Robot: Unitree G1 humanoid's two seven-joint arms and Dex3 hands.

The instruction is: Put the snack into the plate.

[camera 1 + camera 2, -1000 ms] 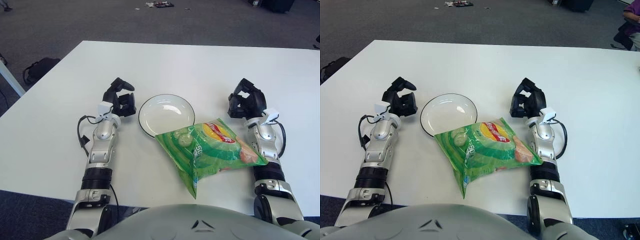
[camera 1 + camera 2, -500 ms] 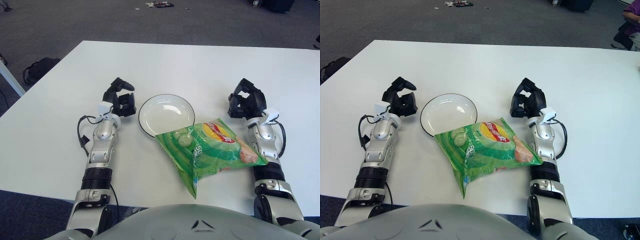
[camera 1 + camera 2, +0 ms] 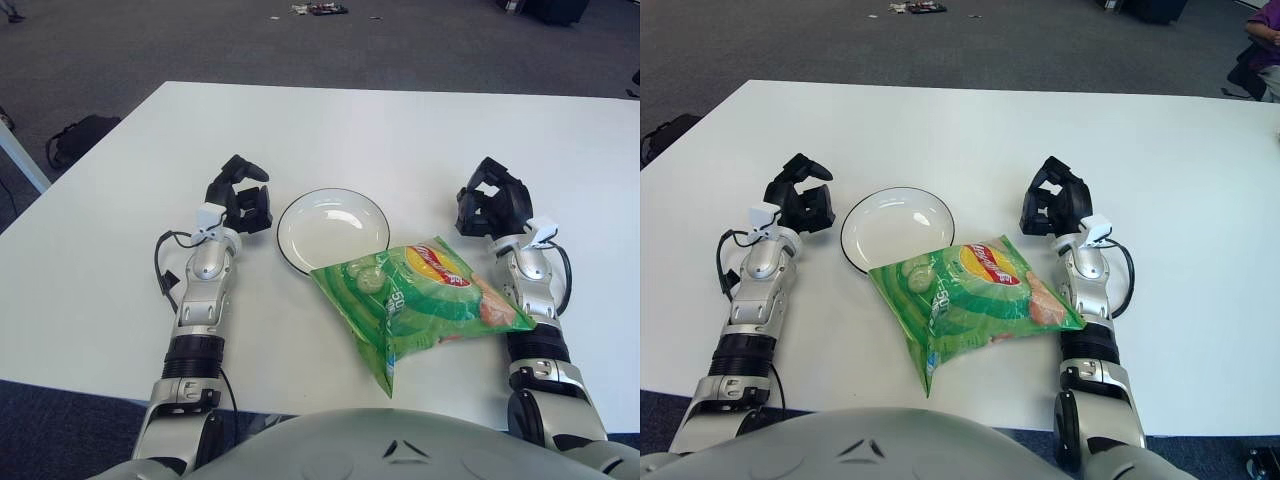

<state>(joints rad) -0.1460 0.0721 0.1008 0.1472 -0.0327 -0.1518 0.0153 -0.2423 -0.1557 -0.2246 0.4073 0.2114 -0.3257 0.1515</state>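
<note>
A green bag of chips (image 3: 420,300) lies flat on the white table, its upper left corner overlapping the near rim of a white plate with a dark edge (image 3: 333,226). The plate holds nothing else. My left hand (image 3: 240,197) shows just left of the plate, fingers curled loosely and holding nothing. My right hand (image 3: 492,205) shows right of the plate and beyond the bag's far right corner, fingers curled and holding nothing. The bag's right edge lies against my right forearm.
The white table (image 3: 360,130) stretches far behind the plate. Dark carpet lies beyond its far edge, with a black bag (image 3: 80,135) on the floor at the left and small litter at the top.
</note>
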